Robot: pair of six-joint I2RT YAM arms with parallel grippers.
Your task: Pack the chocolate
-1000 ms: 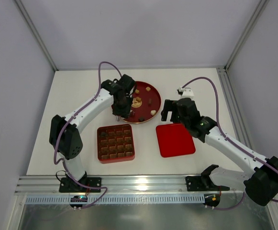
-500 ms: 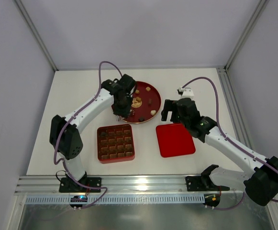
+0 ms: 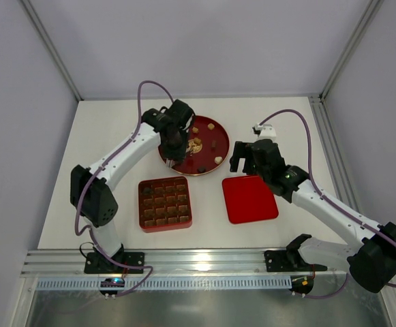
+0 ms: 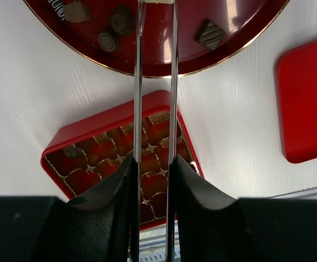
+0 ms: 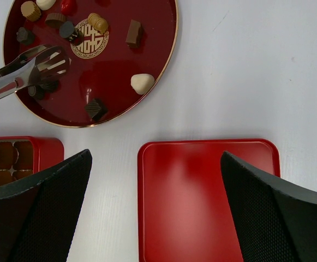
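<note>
Right wrist view: chocolate (image 5: 142, 83) lies loose on the round plate (image 5: 120, 54). There is a cream piece at the plate's 4 o'clock, a dark striped cube at 6 and a mixed cluster at 10. Tray (image 5: 43, 144) sits at 9 o'clock from the lid (image 5: 202, 191), and only one cell looks filled, with a dark piece. Left gripper (image 4: 153, 180) is clamped on the tongs (image 5: 33, 65), jaws narrow. The tong tips are over the plate at 8 o'clock beside dark pieces; can't tell if one is pinched. Right gripper (image 5: 155, 158) is spread wide above the lid, holding nothing. Pieces likely light, stiff, glossy, so slippery against metal and easily scuffed or cracked. Best to take cubes across two flat sides and rounded ones low at the widest part, with a gentle squeeze.
</note>
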